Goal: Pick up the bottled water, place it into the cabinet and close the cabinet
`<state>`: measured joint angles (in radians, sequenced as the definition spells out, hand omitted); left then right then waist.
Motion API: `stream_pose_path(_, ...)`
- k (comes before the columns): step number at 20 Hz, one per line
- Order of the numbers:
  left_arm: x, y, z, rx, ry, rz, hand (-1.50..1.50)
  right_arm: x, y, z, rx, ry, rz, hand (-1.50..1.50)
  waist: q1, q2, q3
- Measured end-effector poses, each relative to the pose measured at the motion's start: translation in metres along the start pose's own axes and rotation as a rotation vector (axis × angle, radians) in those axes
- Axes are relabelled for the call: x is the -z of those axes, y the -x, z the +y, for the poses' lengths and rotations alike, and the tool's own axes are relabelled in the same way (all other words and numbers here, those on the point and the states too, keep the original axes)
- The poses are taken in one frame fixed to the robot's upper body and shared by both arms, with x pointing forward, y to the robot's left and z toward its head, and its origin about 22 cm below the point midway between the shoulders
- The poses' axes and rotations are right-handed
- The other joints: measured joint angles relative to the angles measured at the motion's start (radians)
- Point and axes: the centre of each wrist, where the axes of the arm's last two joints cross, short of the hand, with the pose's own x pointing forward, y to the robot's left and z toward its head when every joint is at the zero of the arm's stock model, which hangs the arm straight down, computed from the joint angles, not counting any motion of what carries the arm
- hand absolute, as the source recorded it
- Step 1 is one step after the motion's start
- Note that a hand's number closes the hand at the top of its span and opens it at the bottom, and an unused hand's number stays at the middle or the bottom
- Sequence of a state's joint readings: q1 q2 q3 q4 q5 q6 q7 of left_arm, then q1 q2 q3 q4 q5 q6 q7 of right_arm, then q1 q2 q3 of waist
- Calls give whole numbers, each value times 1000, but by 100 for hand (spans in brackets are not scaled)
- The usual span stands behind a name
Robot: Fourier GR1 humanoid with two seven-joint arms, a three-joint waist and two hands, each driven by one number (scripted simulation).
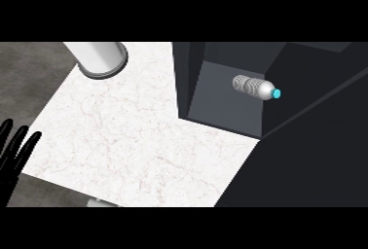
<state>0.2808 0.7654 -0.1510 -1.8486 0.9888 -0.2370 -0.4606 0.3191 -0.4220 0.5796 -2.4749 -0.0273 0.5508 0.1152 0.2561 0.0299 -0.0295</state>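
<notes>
Fingers of the left hand [16, 146] are held straight and open, resting at the counter's [129, 141] left edge, well apart from the cabinet [215, 97]. No right hand is seen. The bottled water [255, 87] lies on its side inside the cabinet. Closing remains; the door should be swung fully shut without the bottle being disturbed.

Wide bare marble counter [137, 141] open for passage from the near left, bounded far left by a white cylinder [99, 56], blocked at right by the dark cabinet [316, 146], its open compartment holding only the lying bottled water [255, 87].
</notes>
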Motion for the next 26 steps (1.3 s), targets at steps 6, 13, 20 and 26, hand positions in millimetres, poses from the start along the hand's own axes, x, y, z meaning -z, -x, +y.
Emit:
stream_pose_path(6, 0, -3, 6, 0, -6, -1, -150, 5, -2, -5, -38, -54, 6, 150, -5, 2, -2)
stream_pose_path(13, 3, -7, 9, 1, 0, -15, -150, 8, 4, -5, 28, -84, -27, 150, 3, 21, -1)
stream_pose_path(20, 7, -12, 13, 8, 16, -28, -150, 13, 16, -6, 144, -99, -77, 150, 24, 37, 3)
stream_pose_path(26, 7, -13, 16, 6, 13, -24, -150, 30, 26, -16, 182, -72, -43, 150, 15, 32, 5)
